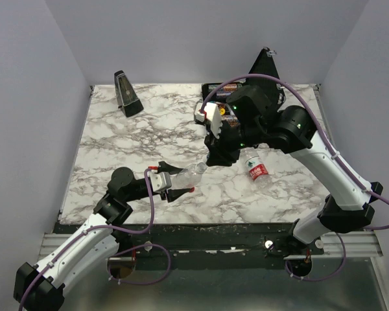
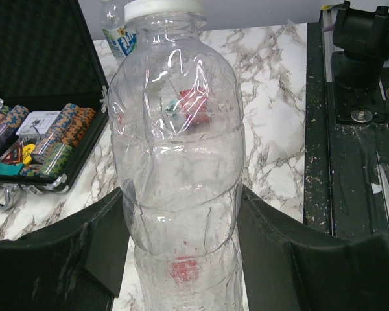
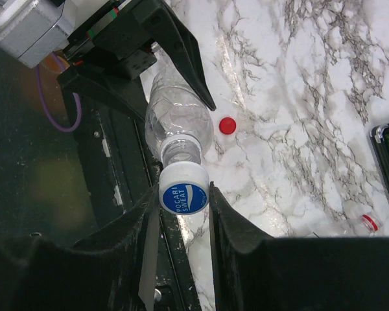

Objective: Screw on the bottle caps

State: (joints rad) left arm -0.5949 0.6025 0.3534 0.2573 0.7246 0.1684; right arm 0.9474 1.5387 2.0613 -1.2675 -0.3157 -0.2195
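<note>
The left hand (image 1: 175, 184) is closed on the body of a clear bottle (image 3: 175, 120). One finger is pressed against each side of the bottle, as seen in the left wrist view. The bottle is held off the table (image 1: 117, 142), over the middle of the near half, with its neck pointed up.

The right hand (image 3: 183, 188) is closed, at a narrow gap, on a blue-and-white cap (image 3: 184, 194). The cap is seated on the neck of the held bottle, and a finger is seen against each side of it. The print "POCARI SWEAT" can be read on the cap's top. How far the cap is threaded on cannot be told.

A red cap (image 3: 227, 125) is lying flat on the table near the near edge, just beside the held bottle and apart from both hands.

A second bottle (image 1: 256, 170) is lying on its side to the right of the table's centre. It carries a red-and-white label.

A black case (image 2: 45, 71) is standing open at the far edge, toward the far right corner, and rows of poker chips (image 2: 55, 139) are stored in it. A metronome (image 1: 127, 94) is standing upright near the far left corner.
</note>
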